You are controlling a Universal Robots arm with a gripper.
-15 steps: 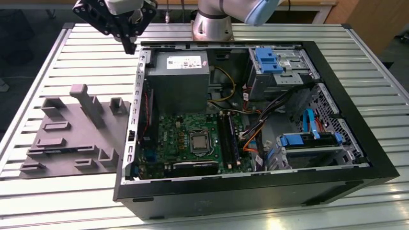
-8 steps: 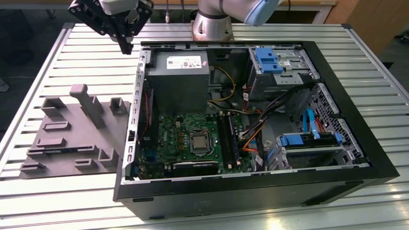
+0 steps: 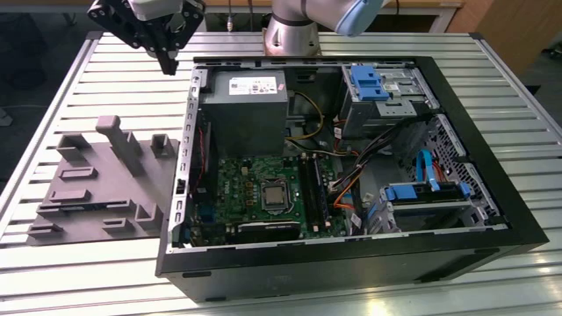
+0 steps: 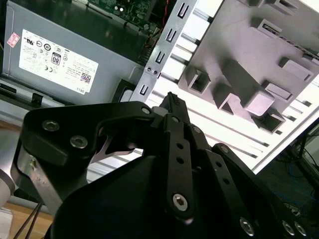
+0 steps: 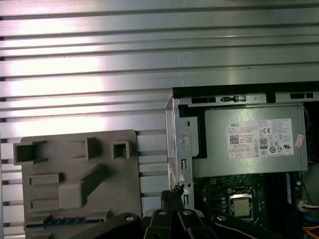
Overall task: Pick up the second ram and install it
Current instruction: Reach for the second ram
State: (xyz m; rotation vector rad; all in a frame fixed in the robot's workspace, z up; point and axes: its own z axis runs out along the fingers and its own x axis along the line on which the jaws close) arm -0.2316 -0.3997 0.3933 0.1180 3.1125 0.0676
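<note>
Exterior view: gripper closed, empty, high over table beside case. Well apart, second ram sits in grey fixture, per first wrist view. Nothing held, I judge: jaws shut, clear of strip.

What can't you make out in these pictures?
- First wrist view: the tool covers one end of the second ram on the grey holder.
- Exterior view: slots on the green board are too small to tell which are filled.
- Second wrist view: the tool blocks much of the slatted table.
</note>
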